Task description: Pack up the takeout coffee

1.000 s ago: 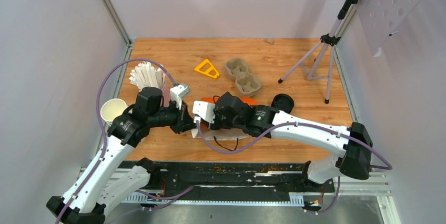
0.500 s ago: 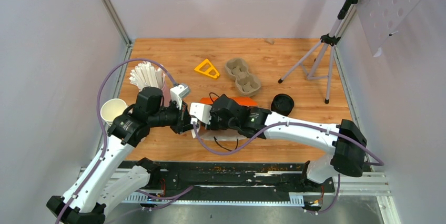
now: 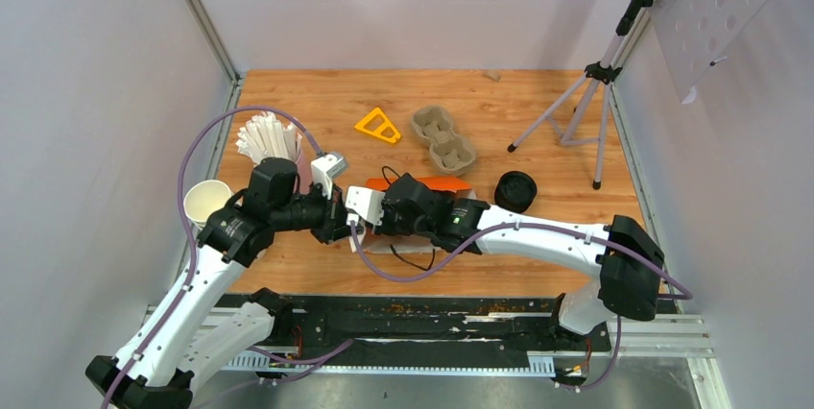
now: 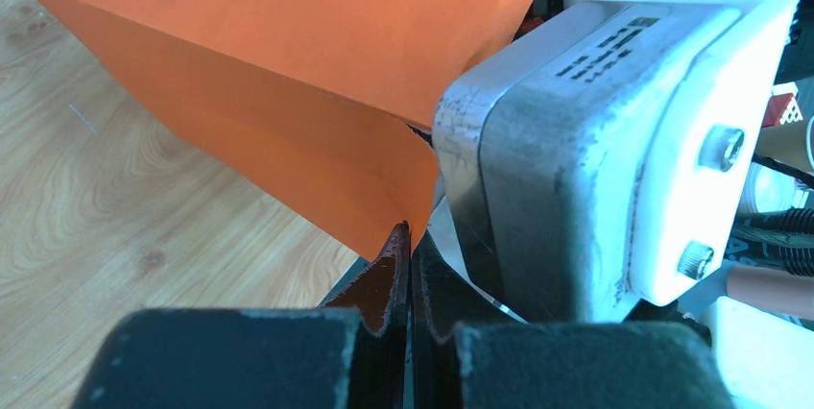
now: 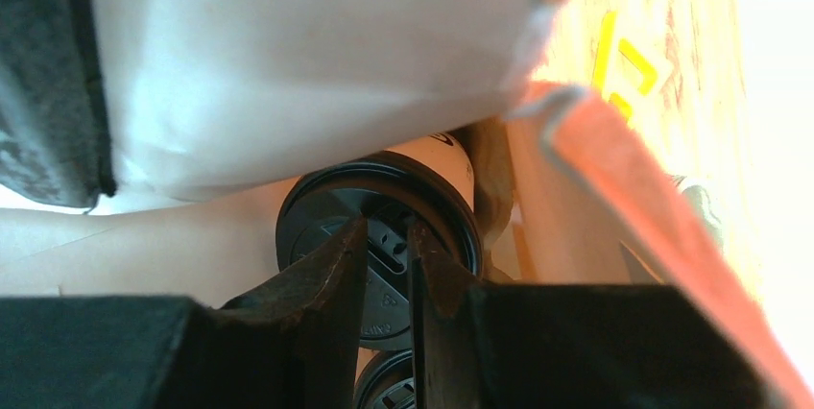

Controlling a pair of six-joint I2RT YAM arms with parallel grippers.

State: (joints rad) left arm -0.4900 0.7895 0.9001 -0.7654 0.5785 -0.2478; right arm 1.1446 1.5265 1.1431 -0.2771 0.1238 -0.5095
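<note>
The table (image 3: 538, 265) carries the orange paper bag (image 3: 437, 183). The left gripper (image 4: 411, 236) is clamped tight on the bag's mouth edge, apparently to keep it spread for loading. The right gripper (image 5: 389, 231) reaches inside, jaws narrowly parted before a takeout coffee cup (image 5: 437, 152) already bagged, black lid (image 5: 312, 212) facing out; whether they pinch anything cannot be told

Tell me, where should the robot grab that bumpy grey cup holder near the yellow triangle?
Probably the pulp cup carrier is best pinched at its narrow waist, between the two wells, coming straight down from above. It lies flat on the table with both wells facing up, so its sides sit low, while the waist looks slim enough for a gripper to straddle.
</note>
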